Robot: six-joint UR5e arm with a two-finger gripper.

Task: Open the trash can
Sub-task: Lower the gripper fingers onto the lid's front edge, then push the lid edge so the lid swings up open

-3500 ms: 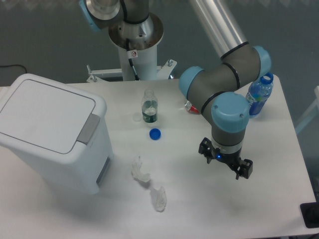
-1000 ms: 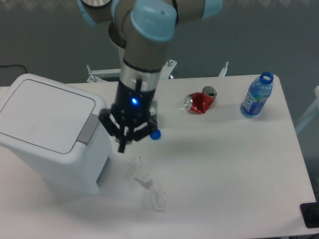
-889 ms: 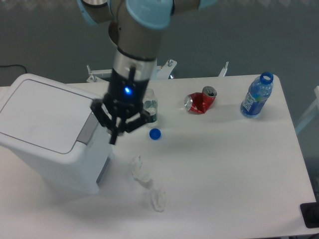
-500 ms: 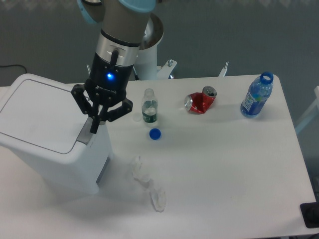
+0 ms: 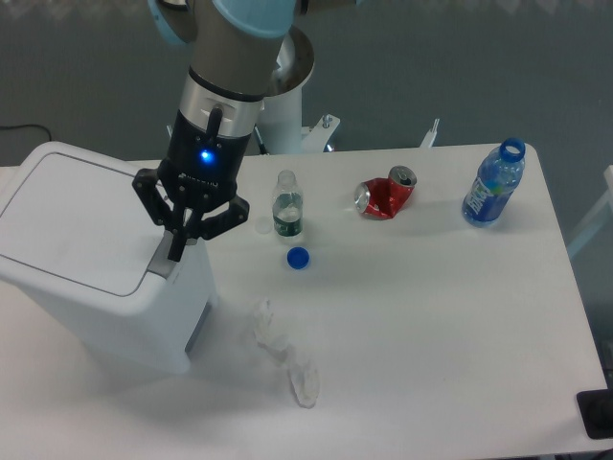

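The trash can [image 5: 91,259] is a large white boxy bin at the left of the table. Its flat lid is down. Its grey push latch [image 5: 163,264] sits at the lid's right edge. My gripper [image 5: 178,247] hangs over that latch with its fingertips pointing down, right at the latch. The fingers look close together with nothing between them. I cannot tell whether the tips touch the latch.
A small clear bottle [image 5: 286,204] and a blue cap [image 5: 298,257] lie right of the gripper. A crushed red can [image 5: 383,195] and a blue bottle [image 5: 494,183] sit farther right. Two crumpled tissues [image 5: 284,353] lie near the front.
The arm swept from the right side of the table leftward to the trash can. In the last half second the gripper dropped slightly over the latch.
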